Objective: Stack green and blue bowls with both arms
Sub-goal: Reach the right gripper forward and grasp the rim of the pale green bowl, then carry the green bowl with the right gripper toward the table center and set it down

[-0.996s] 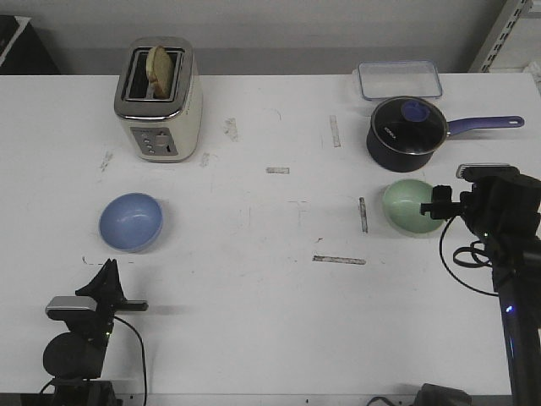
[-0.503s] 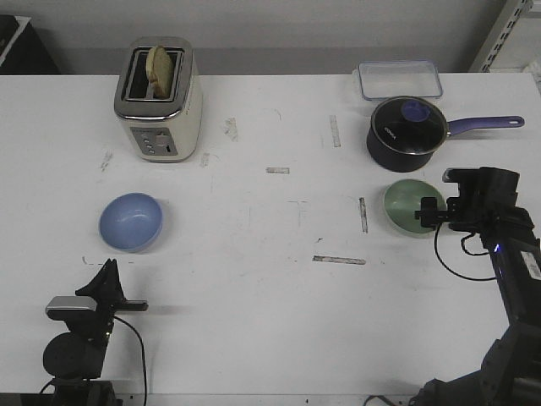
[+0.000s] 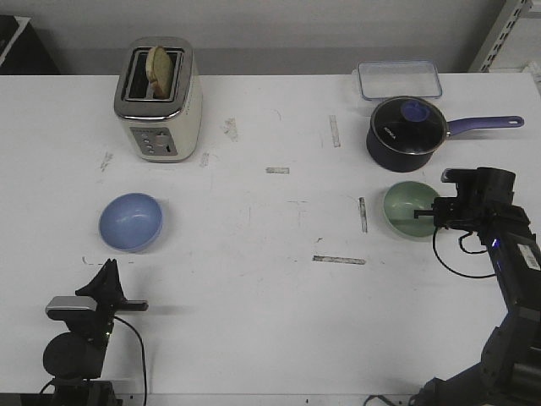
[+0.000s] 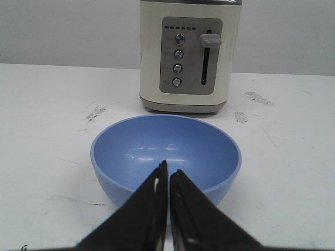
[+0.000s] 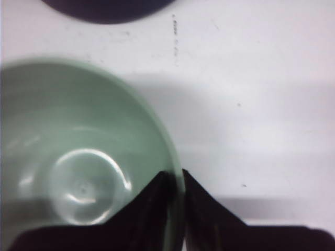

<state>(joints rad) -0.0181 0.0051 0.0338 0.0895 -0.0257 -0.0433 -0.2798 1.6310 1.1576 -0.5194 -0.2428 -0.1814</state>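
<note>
The green bowl (image 3: 408,209) sat at the right of the front view, upright on the white bench (image 3: 270,288), just below the dark saucepan (image 3: 407,128). The right end effector (image 3: 425,215) reached in from the right edge of that frame and straddled the bowl's right rim. In the right wrist view its two black fingers (image 5: 152,209) lay nearly together with the thin green rim (image 5: 175,204) pinched between them, one finger inside the bowl and one outside.

The blue bowl (image 3: 130,222) stood at the left middle of the front view, well apart from the green one. The left end effector (image 3: 108,275) rested low at the lower left, just below the blue bowl and not touching it. In the left wrist view its fingers (image 4: 157,209) were pressed together with only a sliver between them and held nothing.

A cream toaster (image 3: 158,97) with a slice of bread (image 3: 160,66) in its slot stood at the upper left. A clear lidded box (image 3: 398,79) lay at the upper right, above the saucepan.
</note>
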